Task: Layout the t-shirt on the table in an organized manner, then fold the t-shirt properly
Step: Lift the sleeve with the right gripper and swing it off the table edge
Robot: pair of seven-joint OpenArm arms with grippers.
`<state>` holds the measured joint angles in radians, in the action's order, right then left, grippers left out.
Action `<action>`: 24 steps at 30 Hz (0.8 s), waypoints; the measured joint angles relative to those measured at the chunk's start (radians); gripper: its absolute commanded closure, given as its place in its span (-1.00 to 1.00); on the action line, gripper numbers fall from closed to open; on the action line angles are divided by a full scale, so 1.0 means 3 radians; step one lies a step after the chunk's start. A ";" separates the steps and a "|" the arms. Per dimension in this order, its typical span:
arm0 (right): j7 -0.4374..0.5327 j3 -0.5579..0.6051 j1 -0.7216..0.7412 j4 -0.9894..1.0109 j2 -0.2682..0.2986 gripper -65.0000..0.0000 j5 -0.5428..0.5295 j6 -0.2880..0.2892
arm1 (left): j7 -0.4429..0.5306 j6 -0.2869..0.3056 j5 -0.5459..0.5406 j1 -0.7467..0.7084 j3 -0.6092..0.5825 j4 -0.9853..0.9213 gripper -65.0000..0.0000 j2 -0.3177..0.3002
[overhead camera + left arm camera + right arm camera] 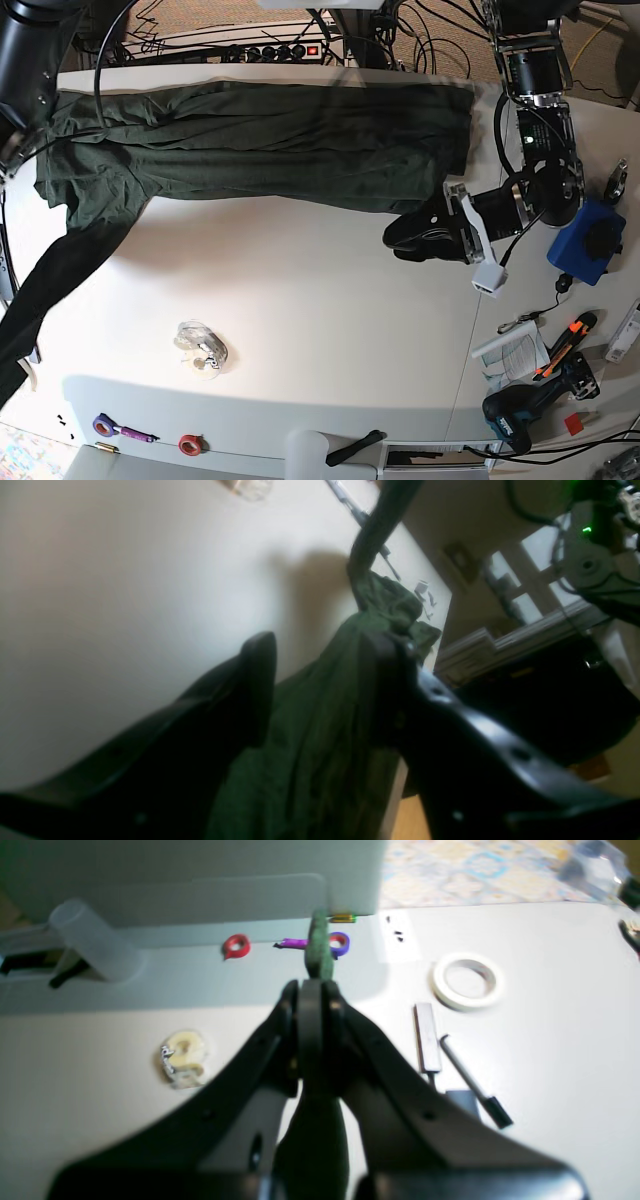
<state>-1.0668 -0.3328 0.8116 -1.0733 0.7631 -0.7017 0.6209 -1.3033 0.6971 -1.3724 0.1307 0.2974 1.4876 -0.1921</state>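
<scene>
The dark green t-shirt (260, 145) lies stretched across the far side of the white table (320, 300). One part of it trails off the left edge (40, 300). My left gripper (395, 237) is raised well above the table by the shirt's near right edge. In the left wrist view its fingers (257, 680) stand apart, open, with shirt fabric (320, 740) running between them. My right gripper (312, 990) is shut on a thin fold of the t-shirt (320, 952). In the base view that gripper is hidden at the left border.
A crumpled wrapper (200, 350) lies on the near half of the table. Red tape (190, 443) and purple tape (103, 425) sit at the front edge. A white tape roll (467, 981), a pen (475, 1082) and a metal bar (426, 1037) lie below the right gripper. A blue box (585, 245) and tools stand at the right.
</scene>
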 measured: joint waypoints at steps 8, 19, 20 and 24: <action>-0.1226 0.0004 0.0009 -0.0043 0.0319 1.00 -0.1593 0.0251 | 0.0062 -0.0001 0.0011 0.0048 0.0300 0.0000 0.14 0.0003; -0.1193 0.0014 -0.0547 -0.0439 0.0716 1.00 -0.2497 0.0256 | -0.0118 0.0000 -0.0028 0.0369 0.0277 0.0179 0.25 0.0001; -0.1186 0.0017 -0.0623 -0.0492 0.0718 1.00 -0.2516 0.0256 | -0.0167 -0.0003 -0.0062 0.0379 0.0219 0.0243 0.25 -0.0001; -0.1198 0.0019 -0.0884 -0.0688 0.0716 1.00 -0.2522 0.0254 | -0.0365 0.0001 -0.0264 0.0381 -0.0182 0.0651 0.25 -0.0014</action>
<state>-1.4261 -0.3271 0.5465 -1.2797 0.9779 -1.4582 0.6971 -1.4128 0.6975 -1.4517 0.2451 0.2428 1.6829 -0.1963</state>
